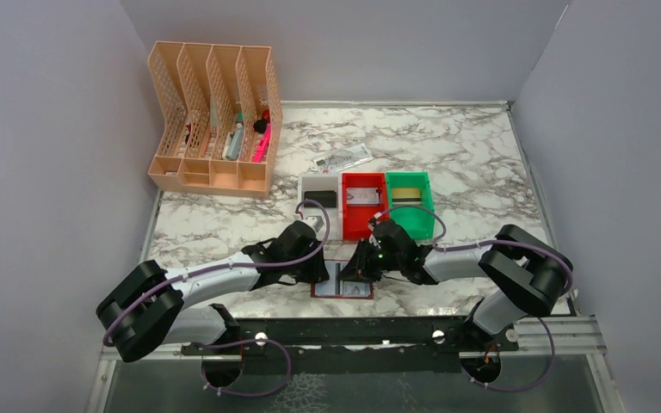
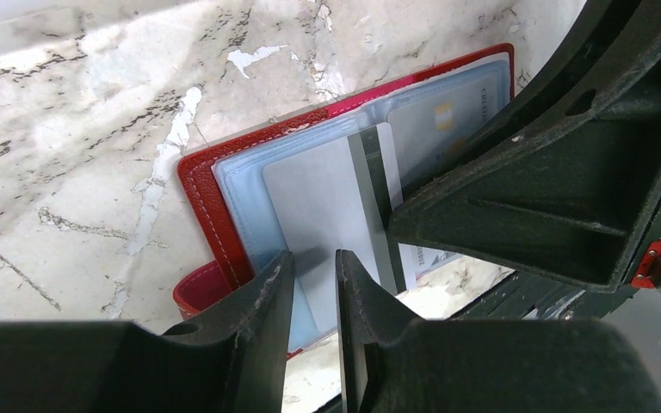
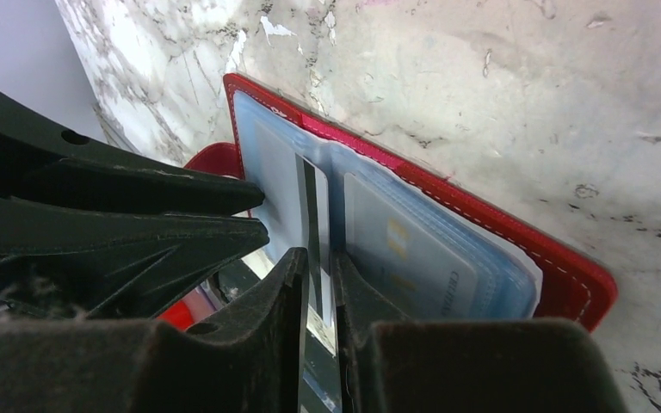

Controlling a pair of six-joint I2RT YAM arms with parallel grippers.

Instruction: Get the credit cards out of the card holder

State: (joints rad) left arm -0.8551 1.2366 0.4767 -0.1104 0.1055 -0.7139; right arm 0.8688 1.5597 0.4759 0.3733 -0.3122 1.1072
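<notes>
Two robot arms meet low over an open red card holder point(image 1: 344, 289), which lies flat on the marble table point(image 1: 482, 155) directly under both sets of fingertips.

Well beyond the left gripper point(image 1: 322, 274) and off to its left stands a peach desk organizer point(image 1: 215, 120). The left gripper points down at the holder's left half. In its wrist view its fingers point(image 2: 267, 297) stand narrowly parted. Their tips sit at the near edge of a bluish-clear sleeve point(image 2: 241, 202). Just ahead of those fingers a pale striped card point(image 2: 323, 202) lies on that sleeve.

The right gripper point(image 1: 362, 268) reaches in from the other side, touching or nearly touching the left one. Its fingertips straddle the striped card's dark band with only a slim gap; whether they pinch it cannot be told. Just to the right of its fingers, the holder's right-hand sleeves hold a chip card point(image 3: 400, 249).

Beyond both grippers three small bins stand in a row. The white bin point(image 1: 308, 185) holds a black card point(image 1: 325, 199), the red bin point(image 1: 349, 225) a pale card point(image 1: 361, 198), and the green bin point(image 1: 422, 225) a gold card point(image 1: 407, 193). Farther beyond lies a white printed tag point(image 1: 342, 159).
</notes>
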